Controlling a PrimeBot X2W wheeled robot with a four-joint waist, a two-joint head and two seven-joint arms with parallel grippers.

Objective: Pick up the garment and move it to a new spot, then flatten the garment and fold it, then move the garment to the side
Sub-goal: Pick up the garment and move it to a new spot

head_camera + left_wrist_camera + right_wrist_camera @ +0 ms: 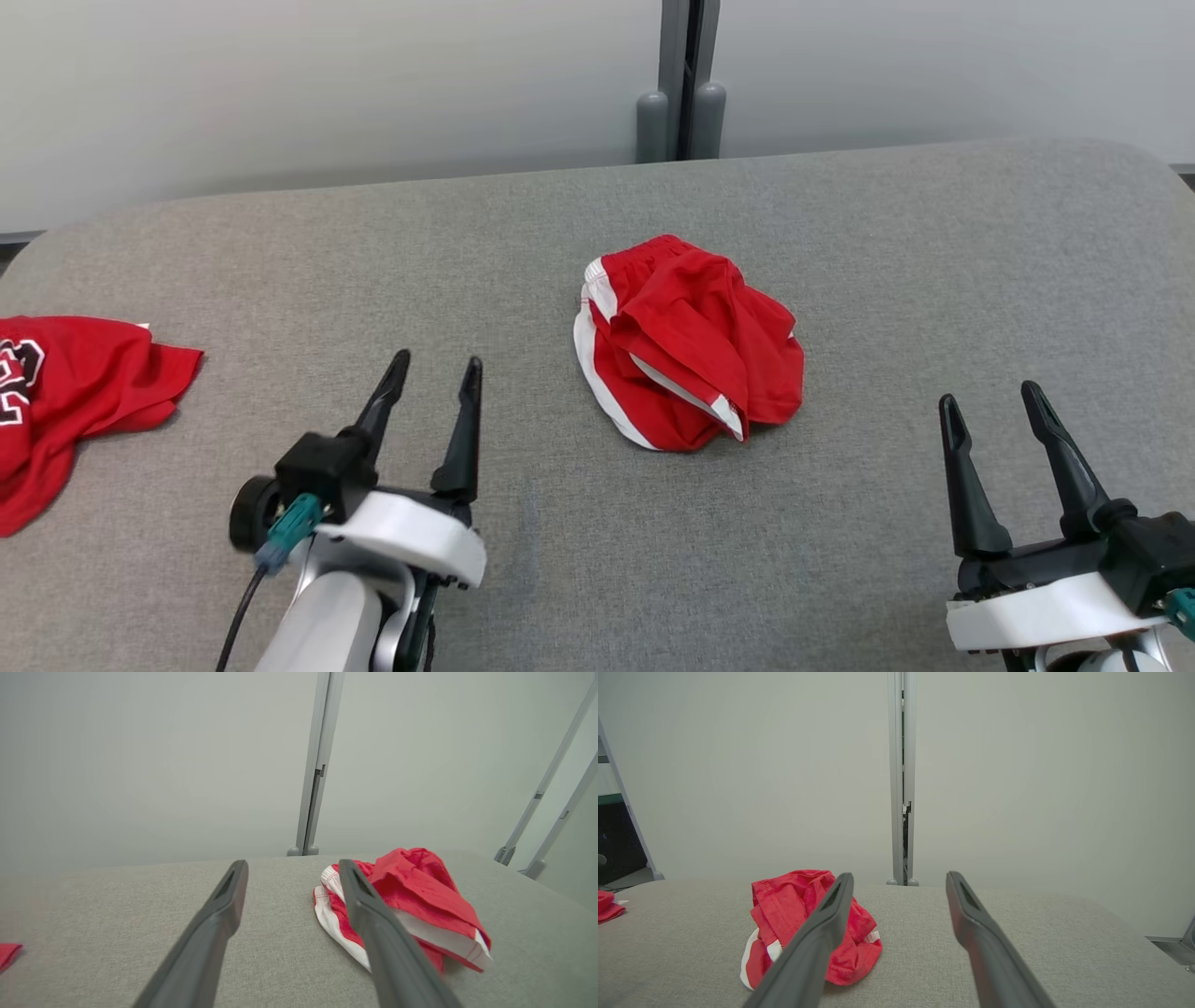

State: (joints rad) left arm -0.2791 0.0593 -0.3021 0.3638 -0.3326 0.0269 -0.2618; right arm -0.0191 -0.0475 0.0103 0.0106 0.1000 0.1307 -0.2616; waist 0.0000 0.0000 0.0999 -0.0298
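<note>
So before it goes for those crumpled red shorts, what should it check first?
1. Left hand open and empty: ok.
2. Right hand open and empty: ok.
3. Crumpled red and white fabric shorts lying free between the two hands, touching neither: ok.
4. Shorts flat enough to fold: not ok, bunched in a heap.
5. Bare grey cloth surface around the shorts for spreading: ok; the red lettered jersey lies far left.
6. Which edge is the waistband: cannot tell.

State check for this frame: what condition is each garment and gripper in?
red shorts: crumpled heap on the grey surface, unfolded, free of both grippers.
red jersey: bunched at the surface's left edge, partly out of frame.
left gripper: open, empty.
right gripper: open, empty.
</note>
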